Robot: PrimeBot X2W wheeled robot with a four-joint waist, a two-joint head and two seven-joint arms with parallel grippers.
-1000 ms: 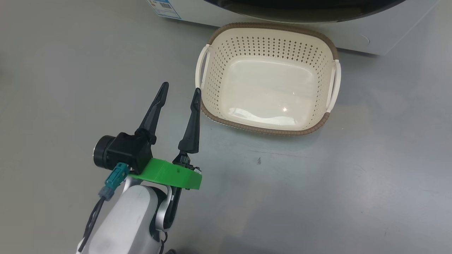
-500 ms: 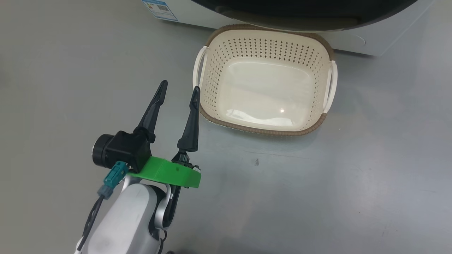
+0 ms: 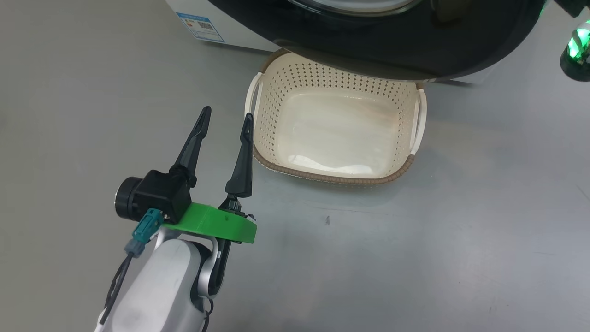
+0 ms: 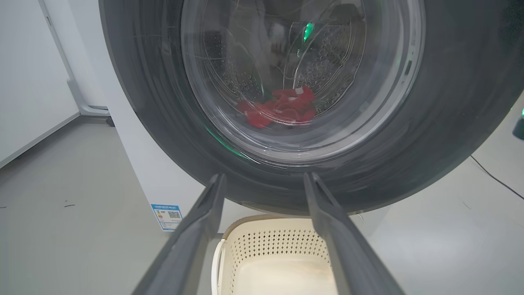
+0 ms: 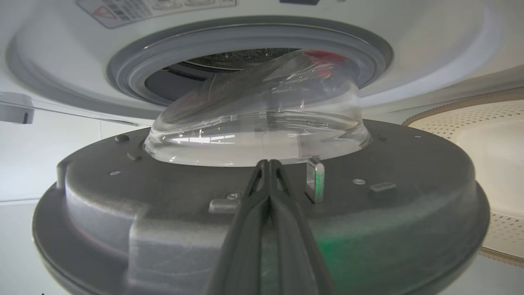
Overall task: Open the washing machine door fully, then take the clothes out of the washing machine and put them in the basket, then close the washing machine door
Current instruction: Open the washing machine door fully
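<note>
The washing machine door (image 3: 415, 50) has swung out and now overhangs the far rim of the basket (image 3: 332, 179), which it cleared a second ago. Just left of the basket's near corner, the left gripper (image 3: 227, 114) hovers with its fingers spread wide, empty. Beyond the basket, the clothes (image 4: 282, 110) lie in the drum of the washing machine (image 3: 239, 25), seen through the door glass. The right gripper (image 5: 268, 164), fingers pressed together on nothing, points at the door's inner face.

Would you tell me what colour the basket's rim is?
Brown, woven-look; the basket rim shows best in the head view.
</note>
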